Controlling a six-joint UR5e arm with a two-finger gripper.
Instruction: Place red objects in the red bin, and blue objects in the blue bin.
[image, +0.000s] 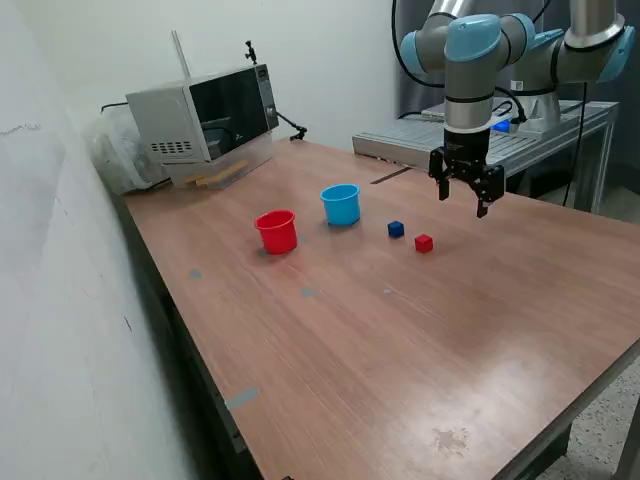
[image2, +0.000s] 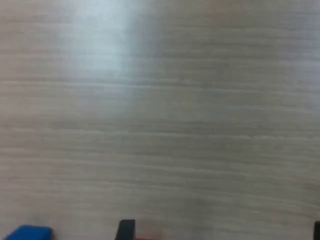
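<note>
One small red cube (image: 424, 243) and one dark blue cube (image: 396, 229) lie close together on the wooden table (image: 400, 340). Toward the exterior view's left of them stand the light blue bin (image: 341, 204) and the red bin (image: 277, 231), both upright. My gripper (image: 463, 200) hangs open and empty above the table, a little to the exterior view's right of the red cube. The blurred wrist view shows mostly bare tabletop, the blue cube (image2: 30, 233) at the picture's edge, a sliver of red beside one dark fingertip (image2: 126, 229), and my gripper (image2: 221, 232) holding nothing.
A microwave (image: 205, 120) stands at the table's far corner beside a plastic bag (image: 115, 150). A metal bench (image: 450, 135) carrying the arm's base is behind the table. A white wall (image: 60, 300) runs along the exterior view's left.
</note>
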